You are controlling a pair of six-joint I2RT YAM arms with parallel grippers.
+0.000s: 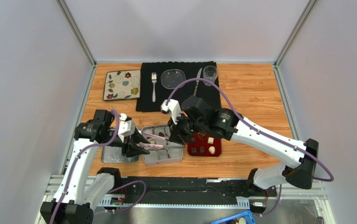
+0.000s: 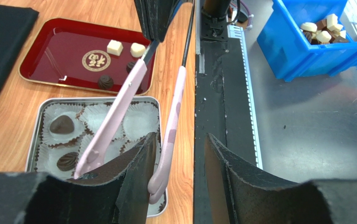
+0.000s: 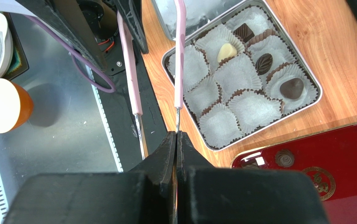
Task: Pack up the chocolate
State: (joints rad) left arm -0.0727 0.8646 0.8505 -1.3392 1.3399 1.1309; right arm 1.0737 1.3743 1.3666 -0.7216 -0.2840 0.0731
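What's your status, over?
Right fingers shut on pink tongs at metal tip. Left fingers open around one handle end. Four chocolates in tin, others on red tray. Only tongs cross the tin.

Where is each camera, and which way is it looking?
Top: above and behind, looking down at the table; left arm and right arm show.
Left wrist: on the left arm, facing tin and tray; left claw shows.
Right wrist: on the right arm, facing tin and tongs; right claw shows.
Both wrists share tin, tray, tongs.

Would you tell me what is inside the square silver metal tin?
Nine crinkled white paper cups; four hold chocolates, three dark brown, one cream-white. The rest look empty, though the pink tongs partly cover one cup.
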